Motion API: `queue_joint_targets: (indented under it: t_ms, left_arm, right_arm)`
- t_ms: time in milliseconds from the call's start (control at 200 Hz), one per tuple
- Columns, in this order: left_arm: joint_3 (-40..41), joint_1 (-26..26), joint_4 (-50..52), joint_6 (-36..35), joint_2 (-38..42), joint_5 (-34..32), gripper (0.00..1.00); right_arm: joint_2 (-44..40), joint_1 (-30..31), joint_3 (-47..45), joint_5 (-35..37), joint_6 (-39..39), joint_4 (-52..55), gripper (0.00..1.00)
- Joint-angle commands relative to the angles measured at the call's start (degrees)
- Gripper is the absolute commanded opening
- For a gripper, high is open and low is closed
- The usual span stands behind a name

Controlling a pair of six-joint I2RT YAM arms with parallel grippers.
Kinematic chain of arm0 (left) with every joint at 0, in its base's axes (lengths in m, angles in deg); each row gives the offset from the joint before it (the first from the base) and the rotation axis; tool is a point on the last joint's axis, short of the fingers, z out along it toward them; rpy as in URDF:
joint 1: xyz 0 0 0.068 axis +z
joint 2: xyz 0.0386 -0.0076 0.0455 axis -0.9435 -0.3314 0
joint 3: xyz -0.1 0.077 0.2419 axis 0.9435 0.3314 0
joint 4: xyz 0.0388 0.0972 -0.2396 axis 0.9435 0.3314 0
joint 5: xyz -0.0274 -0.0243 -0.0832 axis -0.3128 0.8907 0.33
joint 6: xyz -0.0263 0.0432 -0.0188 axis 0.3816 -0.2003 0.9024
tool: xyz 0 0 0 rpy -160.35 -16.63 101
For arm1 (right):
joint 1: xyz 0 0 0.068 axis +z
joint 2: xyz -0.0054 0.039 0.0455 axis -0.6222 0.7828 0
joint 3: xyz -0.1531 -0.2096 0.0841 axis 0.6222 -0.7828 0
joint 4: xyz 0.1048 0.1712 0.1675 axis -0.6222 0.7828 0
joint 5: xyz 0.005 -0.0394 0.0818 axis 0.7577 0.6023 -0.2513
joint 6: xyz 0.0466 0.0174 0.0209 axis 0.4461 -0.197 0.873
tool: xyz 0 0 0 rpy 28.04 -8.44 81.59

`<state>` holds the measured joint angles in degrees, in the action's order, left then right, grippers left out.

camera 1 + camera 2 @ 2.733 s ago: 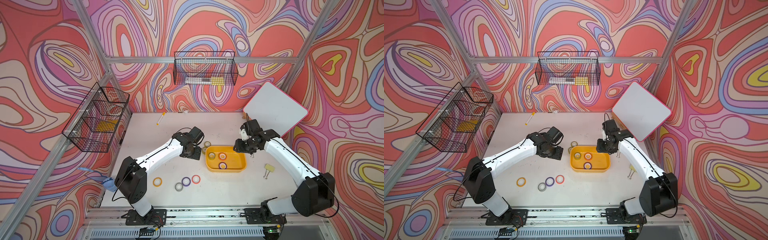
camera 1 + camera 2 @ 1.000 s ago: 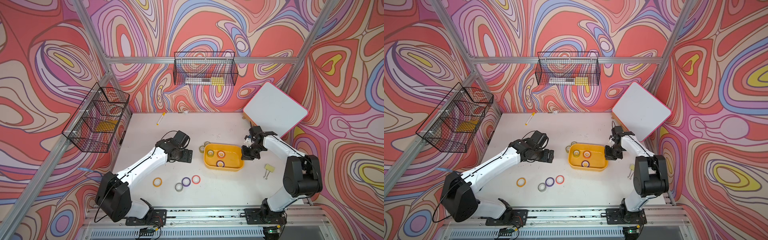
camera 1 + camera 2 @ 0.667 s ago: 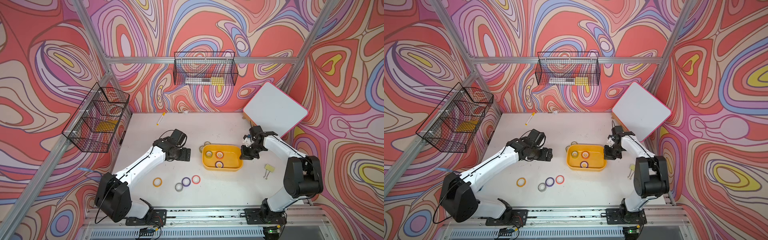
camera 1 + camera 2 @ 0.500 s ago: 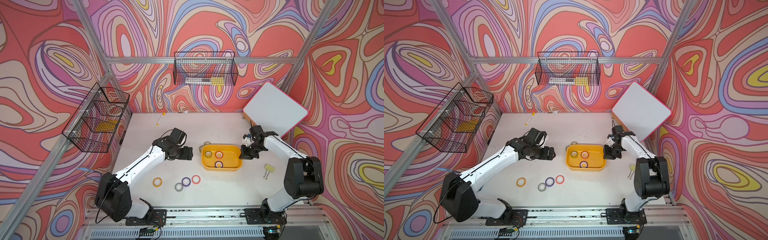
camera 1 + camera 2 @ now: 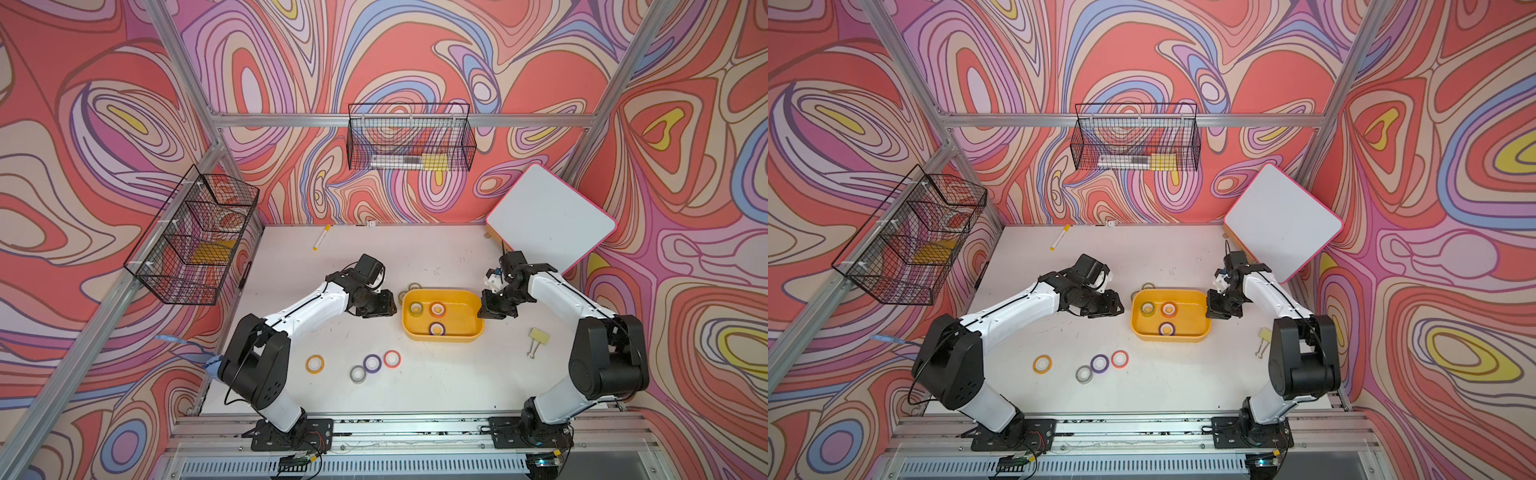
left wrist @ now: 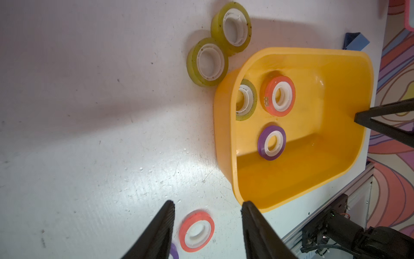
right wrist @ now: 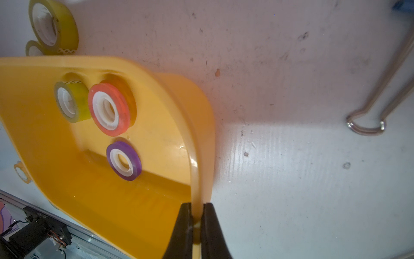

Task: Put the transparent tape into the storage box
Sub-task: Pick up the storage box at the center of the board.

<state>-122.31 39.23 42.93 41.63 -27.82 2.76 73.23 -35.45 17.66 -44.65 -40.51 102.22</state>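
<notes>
The right tool (image 7: 197,205) is clenched on the rim of the storage box (image 7: 195,157), one finger inside the wall and one outside, at the short end nearest that arm. This grip looks meant to steady the yellow-orange tub, or to tow it, so it does not slide as tape goes in.

The left tool (image 6: 208,203) is released. Its two black fingers (image 6: 163,224) are parted with nothing between them, low over the bare worktop (image 6: 89,134) just beside the opposite short end of the box. One finger lies close to the box corner; I cannot tell whether it touches.

The transparent tape (image 6: 207,61) lies outside the box. It is two yellowish clear rolls, touching one another, on the worktop just beside the far corner on the left arm's side. A third clear roll (image 6: 245,99) already lies inside, beside an orange roll (image 6: 277,96) and a purple roll (image 6: 271,142). The job seems partly done, and the left tool appears about to grip the box rim at the short end beside it.

The left arm (image 5: 307,305) stretches from its base at the near edge, wrist turned so the tool points down at a slant. The right arm (image 5: 561,295) reaches in from the other side, wrist bent down onto the rim.
</notes>
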Motion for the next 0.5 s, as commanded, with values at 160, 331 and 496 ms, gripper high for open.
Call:
queue_joint_targets:
  t_ms: [160, 331, 496]
  left_arm:
    - [-1.29, -1.6, -9.91, 4.31, -4.71, 3.21, 0.46]
    - [-2.81, -2.48, -9.33, 4.38, -7.46, 2.45, 0.38]
    - [-3.57, -2.81, -9.4, 4.19, -10.01, 3.18, 0.25]
  right_arm:
    - [-1.85, -0.13, -1.07, -0.5, 1.01, -0.69, 0.0]
    - [-2.07, -0.16, -0.9, -0.62, 1.1, -0.65, 0.0]
    - [-2.25, -0.2, -0.46, -0.62, 1.02, -0.4, 0.0]
